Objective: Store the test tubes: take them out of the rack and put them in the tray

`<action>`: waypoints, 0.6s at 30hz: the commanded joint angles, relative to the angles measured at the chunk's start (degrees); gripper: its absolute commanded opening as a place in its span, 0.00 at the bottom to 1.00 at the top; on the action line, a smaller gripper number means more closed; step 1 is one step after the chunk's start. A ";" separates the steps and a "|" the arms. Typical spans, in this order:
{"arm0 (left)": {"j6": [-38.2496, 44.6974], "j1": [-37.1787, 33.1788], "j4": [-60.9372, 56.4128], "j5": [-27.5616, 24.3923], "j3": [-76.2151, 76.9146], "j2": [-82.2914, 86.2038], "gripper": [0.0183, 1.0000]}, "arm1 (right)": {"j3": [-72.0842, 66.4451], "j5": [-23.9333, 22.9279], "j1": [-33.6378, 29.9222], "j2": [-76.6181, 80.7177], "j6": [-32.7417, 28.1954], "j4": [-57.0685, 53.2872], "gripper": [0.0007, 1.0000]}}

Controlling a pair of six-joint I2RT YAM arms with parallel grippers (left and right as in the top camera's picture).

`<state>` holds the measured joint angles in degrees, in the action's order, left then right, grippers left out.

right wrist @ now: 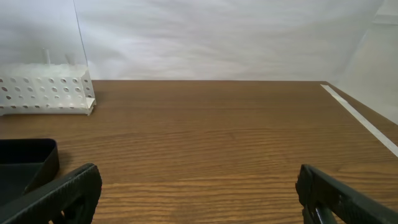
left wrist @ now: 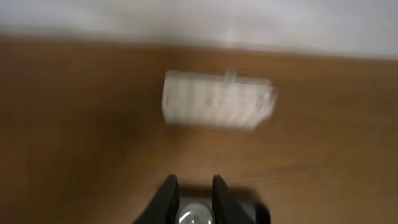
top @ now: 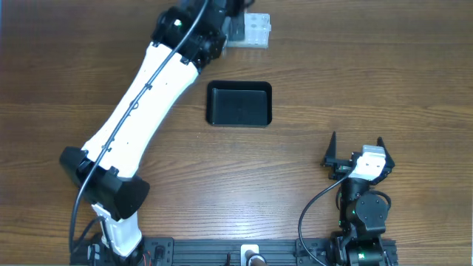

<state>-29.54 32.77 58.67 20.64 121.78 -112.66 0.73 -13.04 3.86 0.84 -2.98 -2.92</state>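
Left tool [left wrist: 193, 186] hanging just short of rack [top: 249, 31], top centre of overhead frame. Fingers sitting narrowly apart, gripping something, guessing it's a tube. Tray [top: 239, 103] waiting mid-frame, close for drop. Right tool [top: 356, 140] sitting lower right, gaping wide.

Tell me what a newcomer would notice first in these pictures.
The long white left arm stretches diagonally across the wooden table to the white test tube rack at its far edge. A black tray sits mid-table, apparently empty, while the right gripper rests wide open near its base.
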 commanded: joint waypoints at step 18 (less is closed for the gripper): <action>-7.87 1.25 -7.72 -7.98 -20.48 -10.10 0.05 | -0.44 -0.79 0.24 -0.42 0.13 0.09 0.99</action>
<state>-39.88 33.91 51.20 13.23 101.34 -120.44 0.73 -13.04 3.86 0.84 -3.03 -2.92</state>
